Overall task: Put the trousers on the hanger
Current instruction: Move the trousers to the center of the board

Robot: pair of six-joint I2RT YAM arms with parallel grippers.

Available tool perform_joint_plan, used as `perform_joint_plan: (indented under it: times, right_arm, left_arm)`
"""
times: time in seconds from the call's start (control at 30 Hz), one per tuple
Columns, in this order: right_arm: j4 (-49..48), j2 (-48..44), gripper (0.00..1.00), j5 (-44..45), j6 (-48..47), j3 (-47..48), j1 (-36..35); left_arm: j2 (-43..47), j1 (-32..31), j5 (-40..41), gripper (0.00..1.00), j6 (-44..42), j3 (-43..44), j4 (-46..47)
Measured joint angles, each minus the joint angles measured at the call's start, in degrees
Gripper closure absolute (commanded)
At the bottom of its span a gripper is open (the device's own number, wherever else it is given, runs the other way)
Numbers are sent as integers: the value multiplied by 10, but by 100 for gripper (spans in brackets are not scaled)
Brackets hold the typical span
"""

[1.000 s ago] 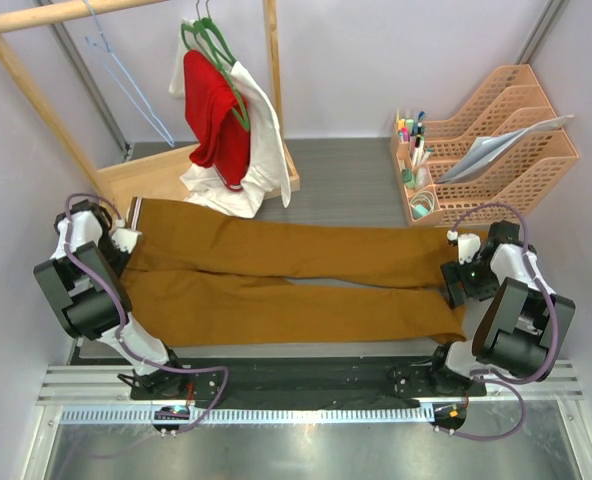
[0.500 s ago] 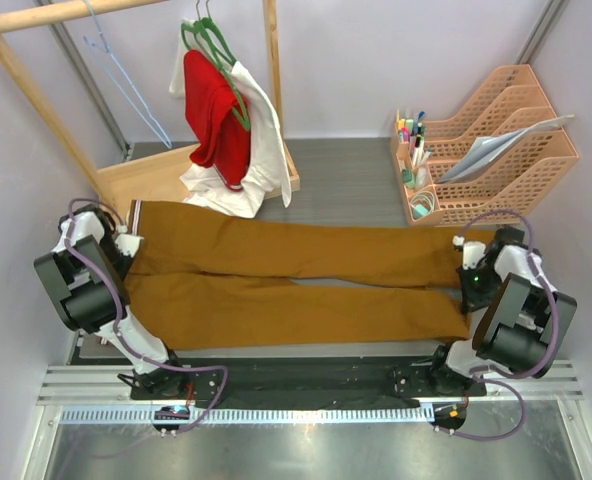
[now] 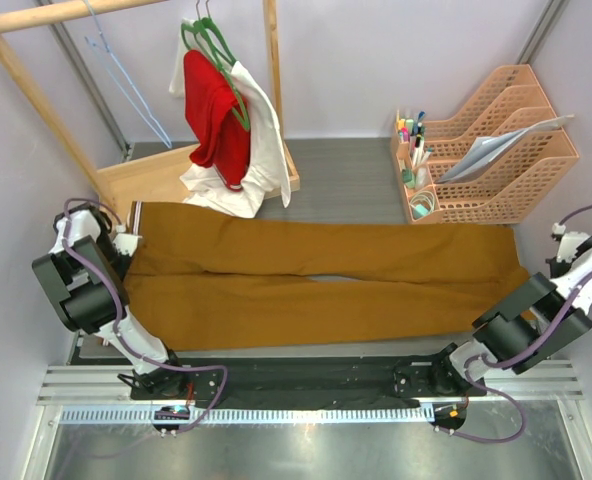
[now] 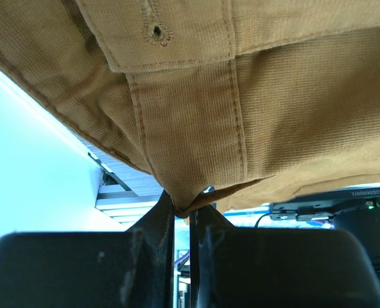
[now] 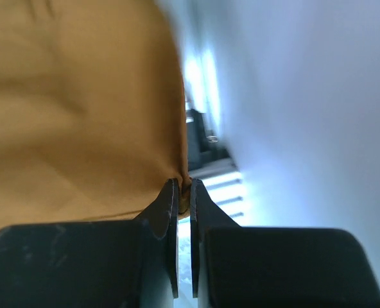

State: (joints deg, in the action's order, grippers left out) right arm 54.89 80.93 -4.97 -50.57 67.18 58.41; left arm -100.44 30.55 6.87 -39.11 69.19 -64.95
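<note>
Down at the near edge, both arms sat bolted to the ribbed metal rail (image 3: 306, 385), the left one folded up on its side of the table, the right one stretched far out to its own side. The left gripper (image 3: 126, 241) was clamped tight on the large mustard-brown cloth trousers (image 3: 316, 280). Its wrist camera showed the black fingers (image 4: 158, 244) nipped together (image 4: 183, 208) on a fold of the waistband (image 4: 241, 96), just below a stitched seam and a buttonhole. Over on the other side, the right gripper (image 3: 548, 265) had its jaws pressed together on the very edge of the ochre fabric (image 5: 68, 96) at the hem end, with a thin sliver of cloth caught between the tips (image 5: 183, 186).

Between those two pinches the trousers ran lengthwise across the dark grey table (image 3: 346, 180), waist to the left, the two long legs side by side and drawn out smooth toward the right. Whether the cloth rested on the surface or was lifted just off it could not be told.

Further back on the right stood peach plastic lattice file trays (image 3: 506, 150) with a small holder of coloured markers (image 3: 411, 135) beside them. At the far left rose a light wooden clothes rack (image 3: 36, 95). From its rail hung green hangers (image 3: 211, 40) carrying a red garment (image 3: 216, 110) and a white garment (image 3: 261, 150). The thin light-blue wire hanger (image 3: 136, 92) hung to their left on the same rail, well apart from the trousers.
</note>
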Motion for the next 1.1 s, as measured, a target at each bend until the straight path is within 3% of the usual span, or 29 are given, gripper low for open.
perform_joint_plan:
  times: [0.33, 0.37, 0.4, 0.5, 0.57, 0.6, 0.77, 0.93, 1.1]
  right_arm:
    - [-48, 31, 98, 47, -58, -124, -5]
    - [-52, 31, 93, 51, -64, -128, -5]
    - [-52, 31, 67, 53, -67, -129, -5]
    - [-46, 31, 24, 53, -83, -127, -7]
    - [-18, 31, 14, 40, -97, -108, -8]
    - [-1, 31, 11, 27, -104, -91, -9]
    - [50, 28, 10, -33, -112, 16, -47]
    - [54, 25, 12, -87, -106, 56, -143]
    - [47, 88, 26, -143, -110, 104, -195]
  left_arm:
    - [38, 42, 11, 100, -40, -19, 5]
    - [38, 52, 12, 96, -46, -19, 5]
    - [38, 59, 13, 77, -50, -19, 5]
    - [38, 75, 11, 47, -72, -19, -3]
    - [40, 80, -9, 35, -90, -8, -23]
    - [44, 81, -26, 17, -96, 3, -38]
    - [104, 71, -134, 5, -130, 98, -88]
    - [174, 3, -207, 7, -139, 161, -93]
    - [107, -64, -267, 12, -139, 205, -94]
